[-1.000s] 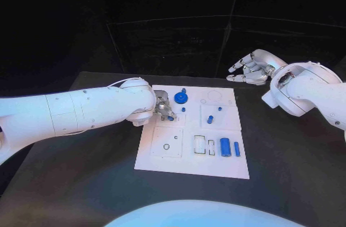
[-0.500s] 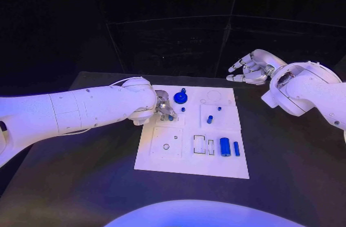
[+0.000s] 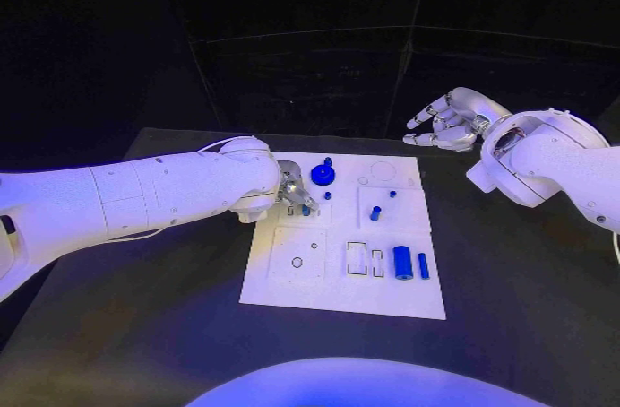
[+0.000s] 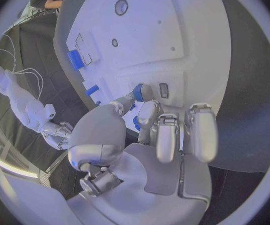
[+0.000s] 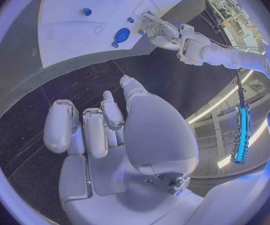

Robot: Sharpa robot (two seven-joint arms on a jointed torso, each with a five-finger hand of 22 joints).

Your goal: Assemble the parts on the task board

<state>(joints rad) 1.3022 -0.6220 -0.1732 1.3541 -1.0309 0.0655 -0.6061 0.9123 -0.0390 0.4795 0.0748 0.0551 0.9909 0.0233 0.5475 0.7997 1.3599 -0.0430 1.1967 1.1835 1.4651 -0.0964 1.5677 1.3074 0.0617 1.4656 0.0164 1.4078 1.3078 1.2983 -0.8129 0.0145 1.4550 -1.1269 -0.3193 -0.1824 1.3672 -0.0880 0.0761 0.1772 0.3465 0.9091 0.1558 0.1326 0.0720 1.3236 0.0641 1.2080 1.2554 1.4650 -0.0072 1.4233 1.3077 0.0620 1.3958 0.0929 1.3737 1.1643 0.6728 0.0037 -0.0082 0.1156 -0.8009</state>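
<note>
Parts lay on the task board [image 3: 291, 286]; one small blue peg [image 3: 306, 210] stood upright between the fingertips of the left robot hand [image 3: 293, 190], pinched at the board's far-left recess. The right robot hand [image 3: 446, 125] hovered beyond the board over the bench [image 3: 517, 281], fingers spread, holding nothing, well apart from the peg.

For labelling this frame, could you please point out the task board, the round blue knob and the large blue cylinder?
Task board [image 3: 347, 301], head view, bare near edge.
Round blue knob [image 3: 323, 176], head view, its disc.
Large blue cylinder [image 3: 404, 263], head view, mid-body.
</note>
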